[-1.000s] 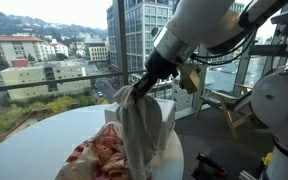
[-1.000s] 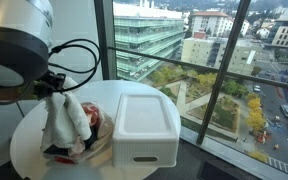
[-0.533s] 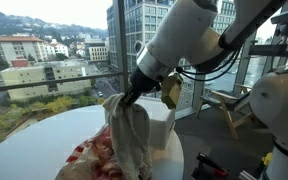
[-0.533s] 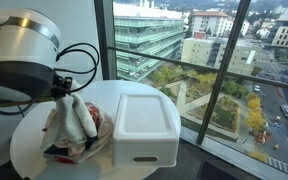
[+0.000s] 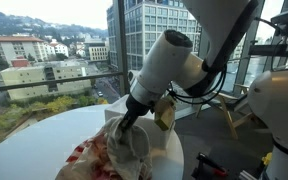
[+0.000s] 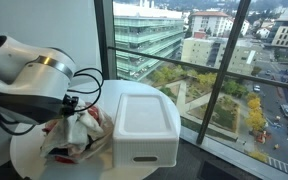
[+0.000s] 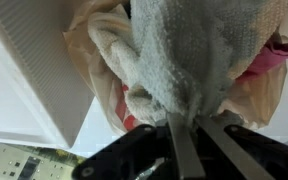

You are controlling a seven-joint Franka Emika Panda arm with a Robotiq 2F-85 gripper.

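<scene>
My gripper [image 7: 192, 130] is shut on a fold of a grey-white towel [image 7: 189, 55], whose cloth is pinched between the two fingers in the wrist view. The towel [image 5: 129, 145] hangs from the gripper [image 5: 121, 122] and its lower part rests on a heap of red and pink cloths [image 5: 92, 160] on the round white table [image 5: 34, 140]. In an exterior view the gripper [image 6: 66, 108] sits low over the same heap [image 6: 74, 135], with the towel [image 6: 81, 128] bunched below it. A white lidded box [image 6: 144, 125] stands right beside the heap.
The white box [image 5: 169, 130] borders the heap on the window side, and its ribbed side [image 7: 39, 60] shows in the wrist view. Large glass windows [image 6: 204, 60] stand just past the table. A wooden chair [image 5: 229, 105] is nearby.
The arm has come down towards the table. The towel, which hung long from the gripper before, has sunk and now bunches on the heap of cloths. The grip stays shut.
</scene>
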